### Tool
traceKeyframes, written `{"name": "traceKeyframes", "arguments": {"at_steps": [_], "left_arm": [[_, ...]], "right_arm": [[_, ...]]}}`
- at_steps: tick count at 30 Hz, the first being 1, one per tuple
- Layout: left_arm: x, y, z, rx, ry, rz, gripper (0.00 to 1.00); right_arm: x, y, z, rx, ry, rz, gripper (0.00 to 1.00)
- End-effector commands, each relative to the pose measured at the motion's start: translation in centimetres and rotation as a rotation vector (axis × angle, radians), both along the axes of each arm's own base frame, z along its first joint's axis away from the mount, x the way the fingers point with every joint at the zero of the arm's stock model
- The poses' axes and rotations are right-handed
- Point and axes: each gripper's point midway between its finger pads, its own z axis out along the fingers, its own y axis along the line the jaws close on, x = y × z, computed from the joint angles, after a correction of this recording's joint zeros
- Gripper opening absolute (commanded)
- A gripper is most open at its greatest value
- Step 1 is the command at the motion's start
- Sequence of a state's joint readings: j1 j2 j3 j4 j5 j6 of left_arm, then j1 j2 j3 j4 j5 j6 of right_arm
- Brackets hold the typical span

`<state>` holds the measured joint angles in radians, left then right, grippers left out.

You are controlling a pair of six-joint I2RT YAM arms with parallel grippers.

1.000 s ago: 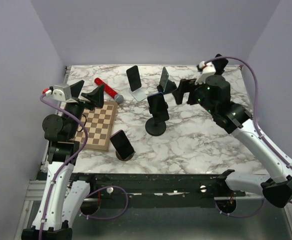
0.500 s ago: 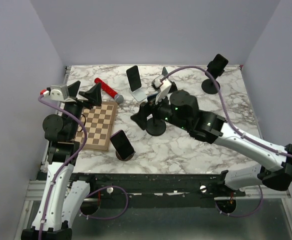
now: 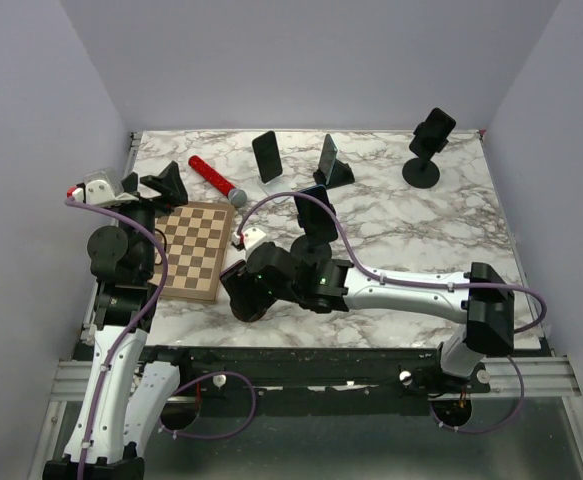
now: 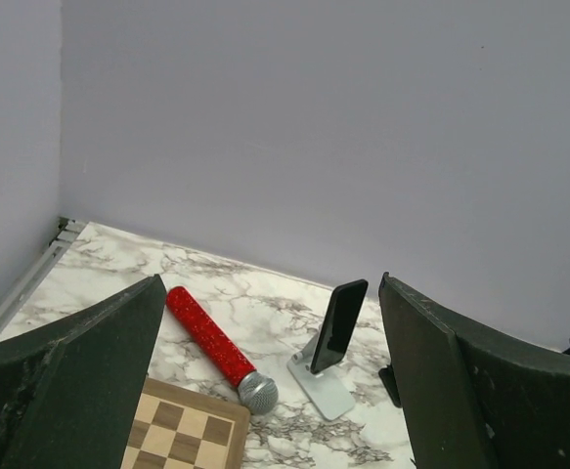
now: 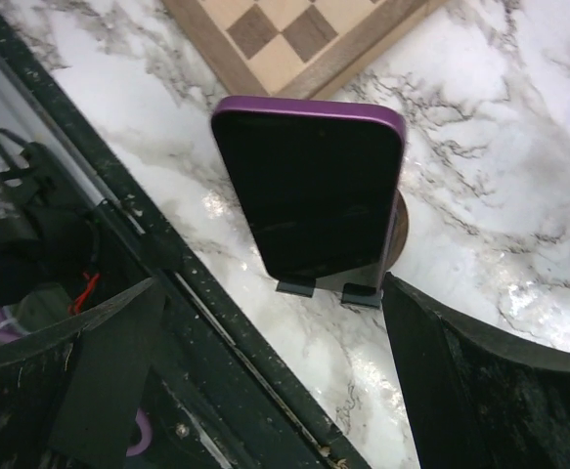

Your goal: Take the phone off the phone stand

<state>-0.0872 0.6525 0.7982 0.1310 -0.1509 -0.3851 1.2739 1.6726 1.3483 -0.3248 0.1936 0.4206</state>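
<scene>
Tally: 5 phones, 5 stands, one phone per stand.

Phones:
- back-left phone [image 3: 266, 155]
- back-middle phone [image 3: 326, 157]
- back-right phone [image 3: 435, 128]
- centre phone [image 3: 314, 210]
- purple-cased phone [image 5: 309, 195]

Stands by type:
- 1 silver stand [image 4: 322, 386]
- 1 black wedge stand [image 3: 342, 174]
- 2 black round-base ones: back-right stand [image 3: 421, 172] and centre stand [image 3: 318, 243], the latter partly hidden
- 1 brown round stand [image 5: 395, 230]

Other items: 1 chessboard [image 3: 193, 250], 1 red microphone [image 3: 214, 177]. All on 1 marble table [image 3: 401, 225].

Red microphone [image 4: 216, 344] near chessboard [image 4: 182, 438]; phone [image 4: 339, 324] leaning on silver stand [image 4: 322, 386] (left claw [image 4: 270, 285] spread wide).
</scene>
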Motion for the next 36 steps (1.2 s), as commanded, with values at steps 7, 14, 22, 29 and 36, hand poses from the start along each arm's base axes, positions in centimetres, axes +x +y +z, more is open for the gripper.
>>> {"name": "traceKeyframes", "arguments": {"at_steps": [7, 14, 22, 29, 36], "left_arm": [[0.1, 0.7, 0.0, -0.018, 0.005, 0.038, 0.99], [0.4, 0.5, -0.3, -0.013, 0.015, 0.029, 0.99], [0.4, 0.5, -0.3, -0.009, 0.014, 0.027, 0.99], [0.4, 0.5, -0.4, -0.008, 0.015, 0.028, 0.99], [0.5, 0.3, -0.3, -0.013, 0.015, 0.016, 0.99]], "right_arm": [[2.1, 0.2, -1.9, -0.045, -0.015, -0.134, 1.0], [3.0, 1.1, -2.2, -0.05, -0.054, -0.14, 1.0], [3.8, 1.4, -3.4, -0.071, -0.081, -0.165, 1.0], [3.7, 1.8, -4.5, -0.073, -0.054, -0.178, 1.0], [2.8, 2.4, -4.1, -0.07, -0.069, -0.157, 1.0]]}}
